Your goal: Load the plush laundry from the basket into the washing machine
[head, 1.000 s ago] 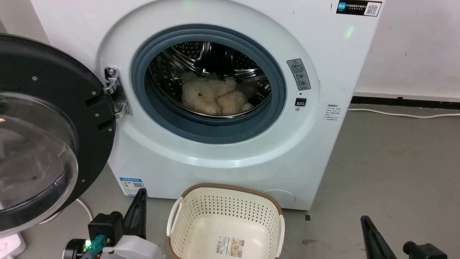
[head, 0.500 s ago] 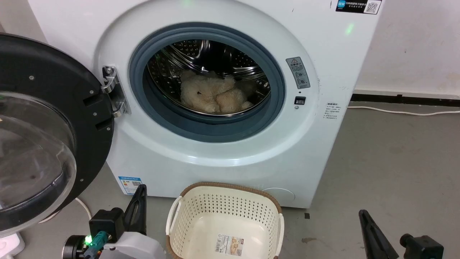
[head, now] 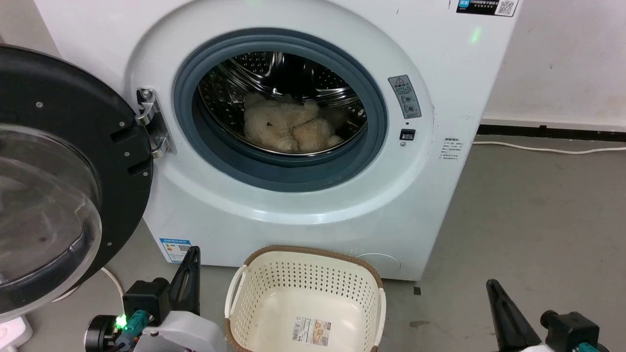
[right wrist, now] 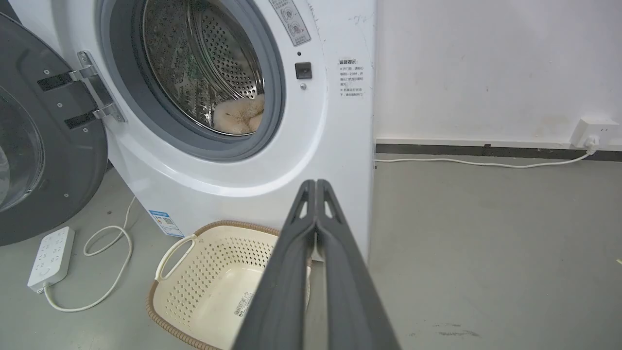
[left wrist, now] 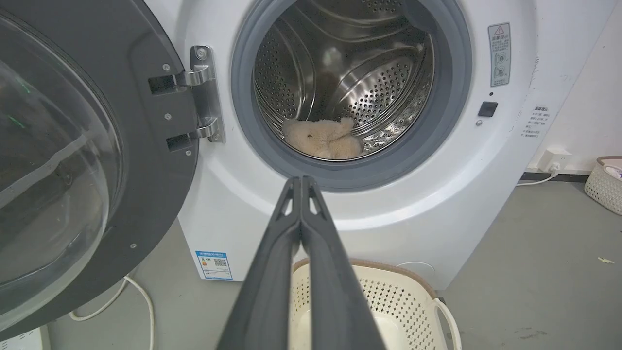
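Head view: plush laundry (head: pixel 288 128) lies at the drum bottom of the washing machine (head: pixel 303 215), fully past the grey seal. Basket (head: pixel 313 253) on the floor just in front of the machine, empty, w/ just the label sticker on its bottom. Door (head: pixel 63 98) swung wide open on the left. Left gripper (head: pixel 193 253) low, just beside the basket. Right gripper (head: pixel 491 286) low, well apart from the basket on the other side. Neither is carrying anything.

Left wrist view: fingers pressed together, tips pointing at the lower edge of the opening. Plush visible in the drum beyond, basket rim below.

Right wrist view: fingers pressed together too, nothing pinched. Plush seen through the opening, basket interior bare.

Judgement: transfer step looks done, nothing left to pick. Nxt move, if any, is shutting the door. That'd prob need the L arm, which is nearer, to get behind the door's free edge & push w/ fingers pressed together. Plush looks clear of the seal, so low trap risk.
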You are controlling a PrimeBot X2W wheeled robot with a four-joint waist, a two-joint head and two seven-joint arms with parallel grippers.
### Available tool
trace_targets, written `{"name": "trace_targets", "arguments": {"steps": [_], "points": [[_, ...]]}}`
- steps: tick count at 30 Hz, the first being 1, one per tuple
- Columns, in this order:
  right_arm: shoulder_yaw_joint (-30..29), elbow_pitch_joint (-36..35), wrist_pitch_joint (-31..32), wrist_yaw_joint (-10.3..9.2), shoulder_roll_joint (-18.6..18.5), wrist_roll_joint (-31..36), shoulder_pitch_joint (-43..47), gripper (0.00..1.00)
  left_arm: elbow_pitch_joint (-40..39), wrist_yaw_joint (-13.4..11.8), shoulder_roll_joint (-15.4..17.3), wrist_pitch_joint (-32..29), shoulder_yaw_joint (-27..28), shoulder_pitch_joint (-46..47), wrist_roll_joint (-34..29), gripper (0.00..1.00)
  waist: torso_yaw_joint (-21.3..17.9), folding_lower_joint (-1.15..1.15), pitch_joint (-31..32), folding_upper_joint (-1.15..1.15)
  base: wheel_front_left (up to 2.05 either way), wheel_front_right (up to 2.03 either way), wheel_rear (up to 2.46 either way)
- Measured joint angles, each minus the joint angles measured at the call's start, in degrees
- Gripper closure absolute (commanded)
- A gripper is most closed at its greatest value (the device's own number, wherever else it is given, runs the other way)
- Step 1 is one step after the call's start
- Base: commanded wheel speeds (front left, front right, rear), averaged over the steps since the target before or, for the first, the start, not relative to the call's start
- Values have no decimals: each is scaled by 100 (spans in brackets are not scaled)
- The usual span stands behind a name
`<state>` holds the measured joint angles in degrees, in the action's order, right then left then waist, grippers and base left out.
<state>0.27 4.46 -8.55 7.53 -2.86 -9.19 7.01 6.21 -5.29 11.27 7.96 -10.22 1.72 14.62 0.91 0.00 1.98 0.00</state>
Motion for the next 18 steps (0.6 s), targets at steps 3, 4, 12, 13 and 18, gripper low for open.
{"name": "trace_targets", "arguments": {"steps": [3, 4, 12, 13, 18], "points": [[-2, -27, 42, 0, 0, 25, -55, 100, -27, 25, -31, -41, 31, 0, -69, 100, -4, 0, -8, 0, 0, 0, 0], [-2, -35, 47, 0, 0, 26, -64, 100, -34, 40, -45, -48, 43, -1, -93, 100, -5, 0, -11, 0, 0, 0, 0], [-3, -73, 144, 0, 0, 129, -103, 100, -92, 82, -141, -141, 169, -3, -235, 100, -15, 0, -33, 0, 0, 0, 0], [-3, -88, 168, 0, 0, 165, -144, 100, -108, 94, -158, -148, 191, -4, -269, 100, -18, 0, -39, 0, 0, 0, 0], [-4, -111, 210, 0, 0, 212, -175, 100, -140, 125, -200, -199, 238, -23, -355, 100, -23, 0, -50, 0, 0, 0, 0]]}}
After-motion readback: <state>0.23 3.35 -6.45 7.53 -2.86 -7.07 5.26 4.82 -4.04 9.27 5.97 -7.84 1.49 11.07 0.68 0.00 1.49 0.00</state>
